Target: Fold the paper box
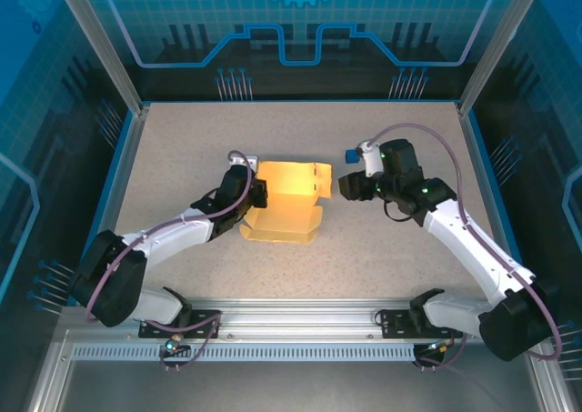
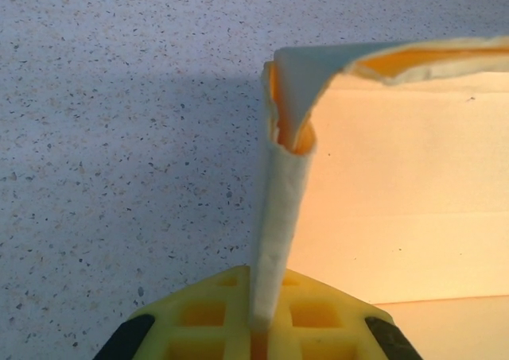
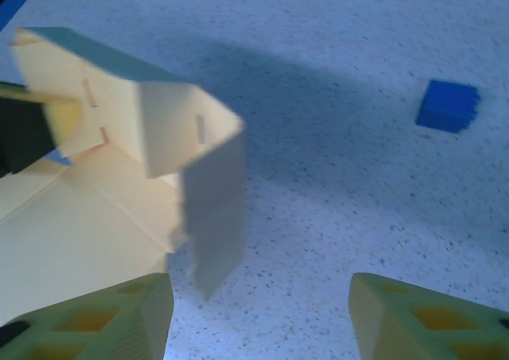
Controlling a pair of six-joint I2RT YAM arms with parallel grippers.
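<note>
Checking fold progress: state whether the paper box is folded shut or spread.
Partly folded: the paper box has its back wall raised, front panel lying flat, top open.

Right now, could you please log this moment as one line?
left gripper: shut on paper box flap | right gripper: open, empty, beside box | blue cube: loose on table

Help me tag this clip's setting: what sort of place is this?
Probably a robot test cell: speckled table, clear panels on aluminium posts, left arm and right arm bolted to a rail.
</note>
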